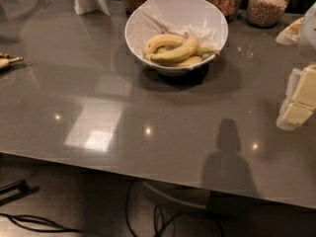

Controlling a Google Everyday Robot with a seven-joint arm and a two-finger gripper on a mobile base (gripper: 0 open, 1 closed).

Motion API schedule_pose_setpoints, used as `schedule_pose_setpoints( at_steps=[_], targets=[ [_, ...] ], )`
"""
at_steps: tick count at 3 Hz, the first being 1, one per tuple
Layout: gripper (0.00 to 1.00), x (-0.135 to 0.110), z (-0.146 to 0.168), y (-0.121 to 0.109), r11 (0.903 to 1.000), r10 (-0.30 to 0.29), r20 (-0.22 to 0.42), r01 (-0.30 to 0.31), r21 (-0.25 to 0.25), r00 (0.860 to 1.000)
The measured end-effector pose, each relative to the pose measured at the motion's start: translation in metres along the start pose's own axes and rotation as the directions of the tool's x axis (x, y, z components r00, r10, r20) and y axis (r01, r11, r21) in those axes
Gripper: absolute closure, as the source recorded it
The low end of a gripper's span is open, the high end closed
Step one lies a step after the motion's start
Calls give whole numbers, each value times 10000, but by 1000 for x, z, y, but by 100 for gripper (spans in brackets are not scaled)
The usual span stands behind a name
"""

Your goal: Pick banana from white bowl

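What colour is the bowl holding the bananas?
Glossy white bowl, clearest in the camera view; gripper hangs at frame's right edge.

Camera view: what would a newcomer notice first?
The white bowl sits far-centre on the grey table, holding several bananas. Jars of grain line the far edge behind it. The gripper hangs at the right edge, well clear of the bowl.
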State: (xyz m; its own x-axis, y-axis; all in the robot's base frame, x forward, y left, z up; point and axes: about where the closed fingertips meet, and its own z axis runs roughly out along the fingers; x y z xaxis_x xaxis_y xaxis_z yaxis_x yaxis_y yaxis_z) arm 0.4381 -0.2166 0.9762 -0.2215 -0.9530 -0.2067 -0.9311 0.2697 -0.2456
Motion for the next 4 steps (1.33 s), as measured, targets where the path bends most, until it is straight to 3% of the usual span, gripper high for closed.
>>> schedule_pose_setpoints(
  at_steps=[1,2,3,4],
  targets=[
    [0,0,0,0,10000,-1,3,1,2,10000],
    [0,-13,-5,-12,9984,-243,652,209,530,9976],
    [0,-28,-13,-25,9925,-643,1453,481,1123,9873],
    [0,-52,-20,-39,9802,-1405,2142,1053,1676,9666]
  ],
)
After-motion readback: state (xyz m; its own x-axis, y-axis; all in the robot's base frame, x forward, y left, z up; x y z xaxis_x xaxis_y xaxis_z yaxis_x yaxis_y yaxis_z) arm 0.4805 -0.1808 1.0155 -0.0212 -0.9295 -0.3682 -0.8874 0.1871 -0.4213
